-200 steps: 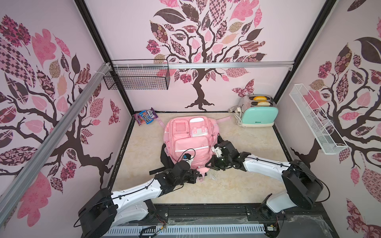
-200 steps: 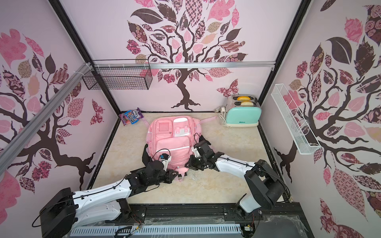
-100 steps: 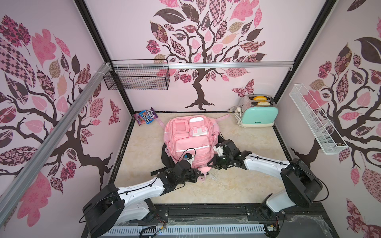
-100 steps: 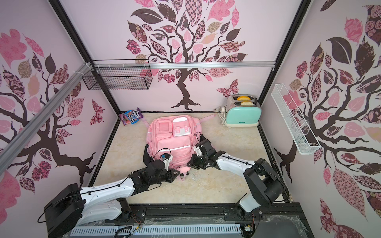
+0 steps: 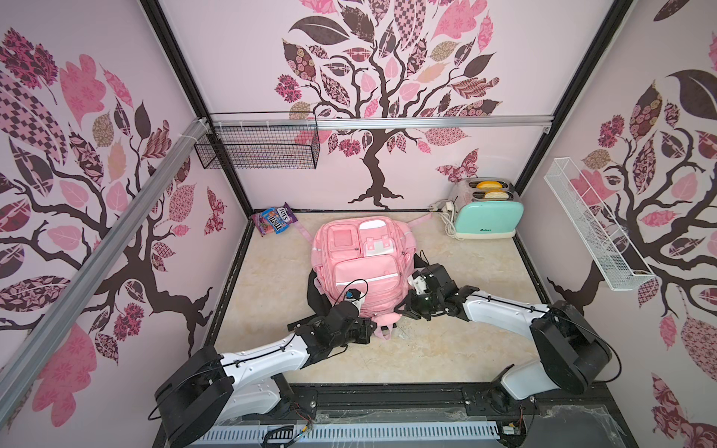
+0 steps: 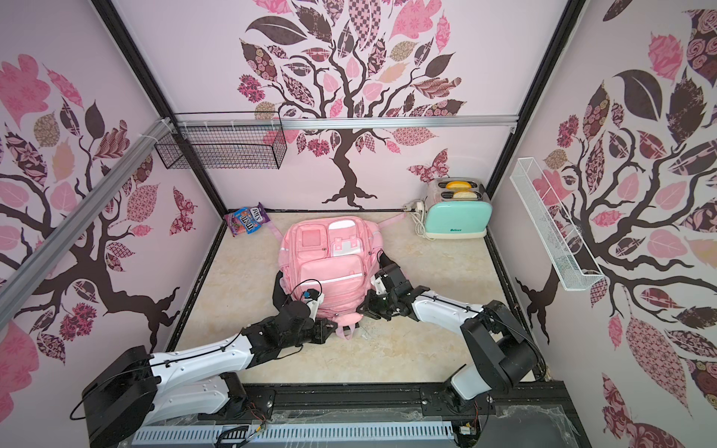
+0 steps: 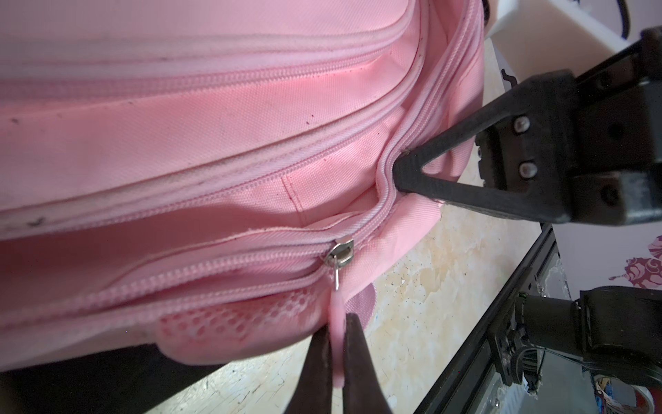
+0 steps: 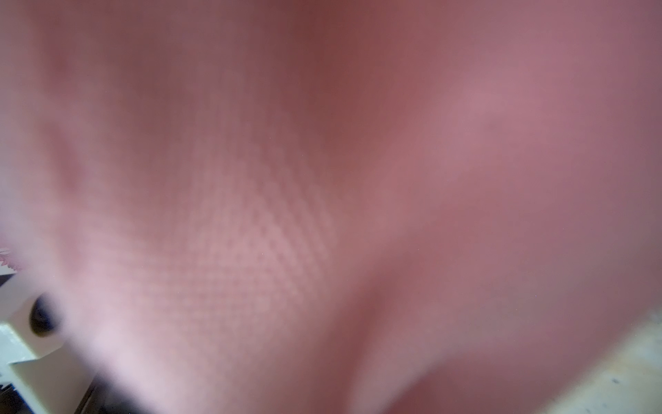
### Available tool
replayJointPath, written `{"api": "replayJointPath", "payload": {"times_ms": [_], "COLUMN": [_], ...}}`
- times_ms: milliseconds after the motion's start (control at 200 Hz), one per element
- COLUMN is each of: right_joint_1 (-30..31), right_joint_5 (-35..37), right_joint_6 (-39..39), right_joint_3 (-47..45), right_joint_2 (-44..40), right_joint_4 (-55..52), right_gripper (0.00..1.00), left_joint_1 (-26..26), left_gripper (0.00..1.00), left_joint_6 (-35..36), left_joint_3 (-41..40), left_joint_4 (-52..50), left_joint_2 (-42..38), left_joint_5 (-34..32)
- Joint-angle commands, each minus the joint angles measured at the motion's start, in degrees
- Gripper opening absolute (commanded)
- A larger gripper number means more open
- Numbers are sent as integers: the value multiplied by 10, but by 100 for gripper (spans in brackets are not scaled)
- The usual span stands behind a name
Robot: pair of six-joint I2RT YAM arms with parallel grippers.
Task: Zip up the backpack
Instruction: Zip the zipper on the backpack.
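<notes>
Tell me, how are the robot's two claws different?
The left gripper is shut on the pink zipper pull, while the right gripper pinches the backpack fabric beside the zipper track. The left gripper sits right by the silver slider, and the right gripper sits further along the track, where it looks zipped. Both are black, shut, and working on the same zipper.

The backpack (image 5: 362,267) is made of matt woven pink cloth, and a panel (image 7: 229,320) of it is open mesh. Its zip slider (image 7: 342,252) is made of shiny metal, and the zip pull (image 7: 336,304) looks to be moulded in smooth pink plastic or rubber. The tabletop (image 5: 465,279) is finished in scuffed, marbled beige. The toaster (image 5: 487,219) is cased in glossy mint and topped with brushed metal.
</notes>
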Motion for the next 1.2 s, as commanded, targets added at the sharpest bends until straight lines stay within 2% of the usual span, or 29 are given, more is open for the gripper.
{"api": "replayJointPath", "payload": {"times_ms": [0, 40, 65, 165, 180, 205, 280, 475, 780, 900, 980, 1020, 1070, 1110, 1165, 1195], "right_joint_1": [-14, -14, -13, -14, -14, -14, -11, 5, 73, 82, 83, 82, 82, 82, 82, 82], "right_joint_5": [13, 5, 0, 18, 21, 23, 25, 24, 32, 38, 38, 38, 37, 37, 38, 39], "right_joint_6": [0, 6, 11, 40, 47, 59, 99, 196, 273, 281, 274, 268, 257, 246, 229, 219], "right_joint_3": [8, 5, 4, -5, -10, -18, -43, -105, -129, -126, -122, -122, -117, -113, -105, -101], "right_joint_2": [5, 7, 8, -1, -4, -10, -22, -33, 15, 28, 31, 30, 27, 23, 15, 10], "right_joint_4": [-2, 4, 6, -8, -6, 1, 30, 135, 303, 325, 327, 326, 313, 302, 278, 265], "right_gripper": [0, 0, 4, 36, 46, 56, 67, 72, 72, 71, 64, 54, 31, 17, 4, 0], "left_joint_1": [8, 9, 9, 7, 6, 5, 2, -3, -5, -4, -4, -5, -5, -4, -5, -4], "left_gripper": [0, 0, 0, 0, 0, 0, 0, 0, 0, 0, 0, 0, 0, 0, 0, 0], "left_joint_6": [0, -2, -3, -8, -8, -9, -11, -19, -16, -16, -14, -14, -12, -12, -11, -11], "left_joint_3": [-7, -8, -9, -10, -10, -10, -13, -16, -9, -10, -11, -11, -10, -10, -8, -6], "left_joint_4": [-40, -34, -29, -17, -16, -13, -2, 19, 12, 7, 3, 0, -2, -4, -6, -6], "left_joint_2": [12, 16, 19, 32, 34, 38, 47, 62, 61, 53, 48, 45, 43, 43, 44, 44], "left_joint_5": [-31, -29, -27, -23, -23, -23, -21, -17, -17, -17, -18, -19, -21, -21, -21, -21]}}
